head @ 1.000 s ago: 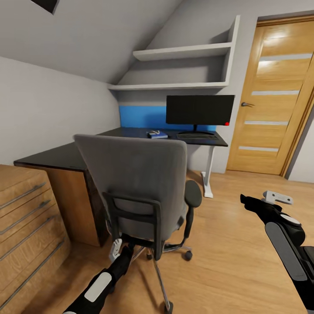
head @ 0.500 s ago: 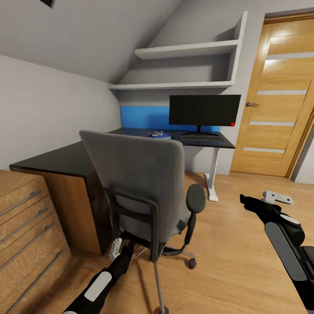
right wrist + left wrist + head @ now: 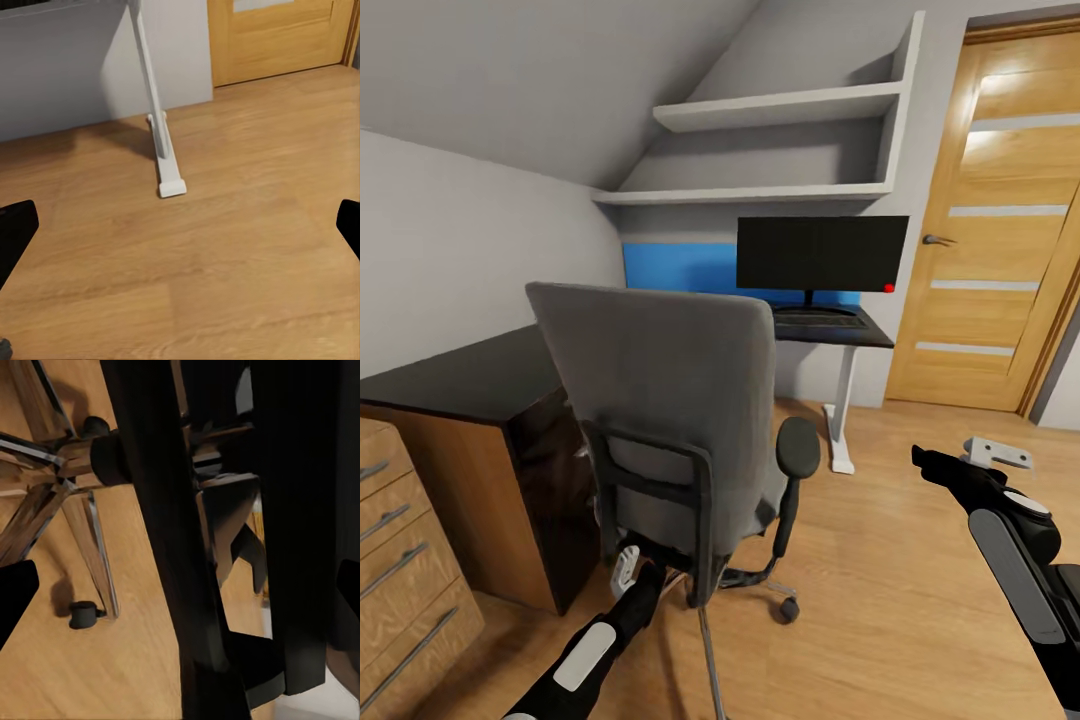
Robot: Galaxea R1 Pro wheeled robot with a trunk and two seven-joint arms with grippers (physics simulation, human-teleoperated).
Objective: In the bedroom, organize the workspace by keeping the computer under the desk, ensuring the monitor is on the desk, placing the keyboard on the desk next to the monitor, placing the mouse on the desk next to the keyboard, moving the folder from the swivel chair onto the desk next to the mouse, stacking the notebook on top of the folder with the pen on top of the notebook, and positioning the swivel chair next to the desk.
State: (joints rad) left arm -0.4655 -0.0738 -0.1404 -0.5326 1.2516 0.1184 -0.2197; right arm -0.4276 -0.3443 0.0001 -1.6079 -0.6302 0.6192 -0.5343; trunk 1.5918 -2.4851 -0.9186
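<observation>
Left end effector [image 3: 626,568], fingers apart, sits low behind the swivel chair [image 3: 670,400]; right end effector [image 3: 935,465], also apart, hangs over bare floor [image 3: 225,247] facing the bench [image 3: 460,375] leg.

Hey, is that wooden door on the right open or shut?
Shut. The door sits flush within its frame with no gap along the handle side, and nothing of another room shows past it.

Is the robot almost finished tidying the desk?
Yes, nearly. The monitor and keyboard already sit on the desk. The left gripper is down by the swivel chair. The folder, notebook and pen stack is already done.
</observation>
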